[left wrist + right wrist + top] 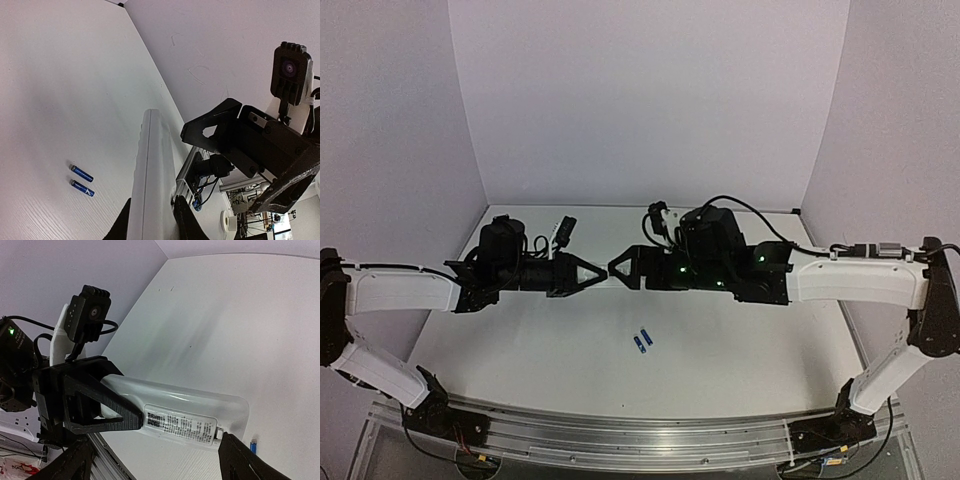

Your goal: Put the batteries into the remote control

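Observation:
My left gripper (592,272) (152,220) is shut on the white remote control (150,170) and holds it edge-on above the table. In the right wrist view the remote (185,410) shows its back with a printed label (182,423). My right gripper (618,268) (154,440) faces the left one, open, its fingers (240,460) spread either side of the remote's length; one tip is next to the small latch at the label's end. It also shows in the left wrist view (250,150). The two blue batteries (642,341) (82,180) lie side by side on the table below; one tip shows in the right wrist view (253,445).
A small black piece sits at the back of the table (740,340) near the wall. A metal rail (620,440) runs along the near edge, with the arm bases at its ends.

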Robot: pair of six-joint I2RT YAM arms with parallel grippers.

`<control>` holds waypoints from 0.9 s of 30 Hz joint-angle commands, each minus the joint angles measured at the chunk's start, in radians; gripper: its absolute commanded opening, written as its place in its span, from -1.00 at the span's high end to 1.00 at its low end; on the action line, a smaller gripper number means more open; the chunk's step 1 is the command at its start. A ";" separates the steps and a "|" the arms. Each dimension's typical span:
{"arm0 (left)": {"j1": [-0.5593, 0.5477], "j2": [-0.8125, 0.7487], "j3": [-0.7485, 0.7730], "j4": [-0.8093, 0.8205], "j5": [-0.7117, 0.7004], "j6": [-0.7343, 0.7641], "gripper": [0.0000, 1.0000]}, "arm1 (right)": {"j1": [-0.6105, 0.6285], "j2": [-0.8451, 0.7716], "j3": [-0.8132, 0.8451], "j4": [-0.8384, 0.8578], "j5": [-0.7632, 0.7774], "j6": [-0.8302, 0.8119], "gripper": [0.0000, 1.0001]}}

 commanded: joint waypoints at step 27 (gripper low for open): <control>-0.005 -0.010 0.047 0.104 0.028 0.036 1.00 | 0.000 0.083 0.081 -0.013 0.057 0.006 -0.64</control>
